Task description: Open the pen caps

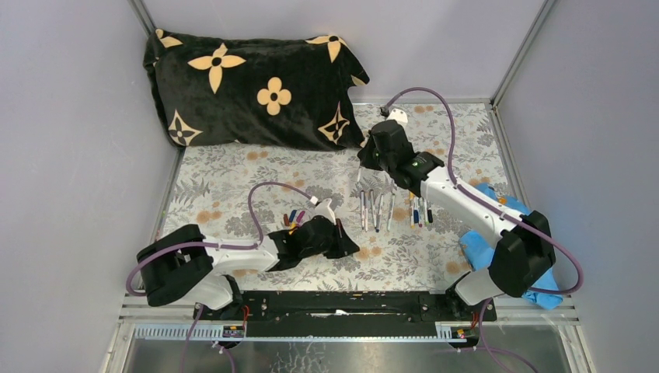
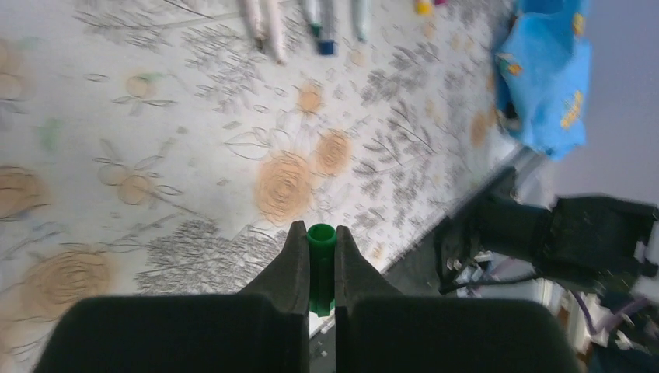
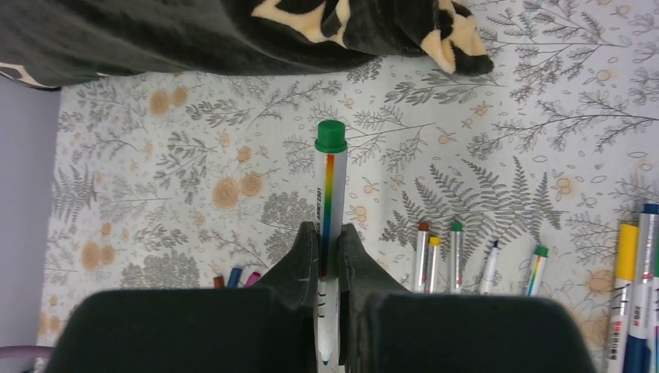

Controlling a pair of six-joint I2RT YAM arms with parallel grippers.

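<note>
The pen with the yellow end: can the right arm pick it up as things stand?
Probably not yet. The right arm's fingers are shut on a pen with a green end. The pen with the yellow end lies uncovered, so the way looks free once the held pen is put down.

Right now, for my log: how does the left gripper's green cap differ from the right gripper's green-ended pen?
The short green plastic cap barely pokes out of the left gripper; the long whitish rainbow-striped pen reaches well beyond the right gripper. The cap is all green and hollow; the pen is green only at its end. Both are clamped.
</note>
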